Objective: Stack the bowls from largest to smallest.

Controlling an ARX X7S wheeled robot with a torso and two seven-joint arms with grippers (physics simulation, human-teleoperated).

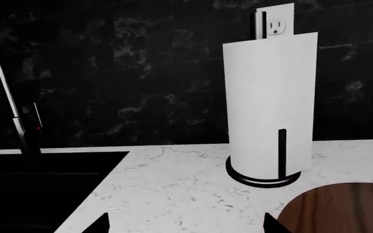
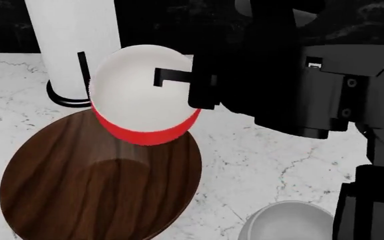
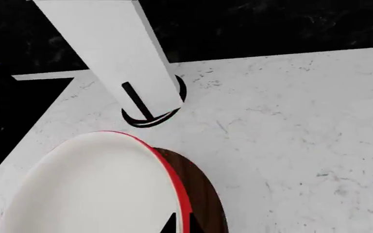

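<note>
- Red bowl [image 2: 144,102], white inside, clamped at its rim by right claw [image 2: 178,79], held tilted above brown wooden bowl [image 2: 102,182]
- Grey bowl [image 2: 289,221] apart on marble bench [image 2: 259,150]
- Left claw [image 1: 186,224] spread apart, near paper-towel roll [image 1: 271,104]

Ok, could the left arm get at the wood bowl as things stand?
Probably yes: in the left wrist view the wood bowl lies just ahead with bare counter between. The red bowl, held over it by the right gripper, crowds that side.

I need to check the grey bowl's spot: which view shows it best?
The head view: only there is the grey bowl seen, partly cut off at the lower edge on the counter. Neither wrist view shows it.
</note>
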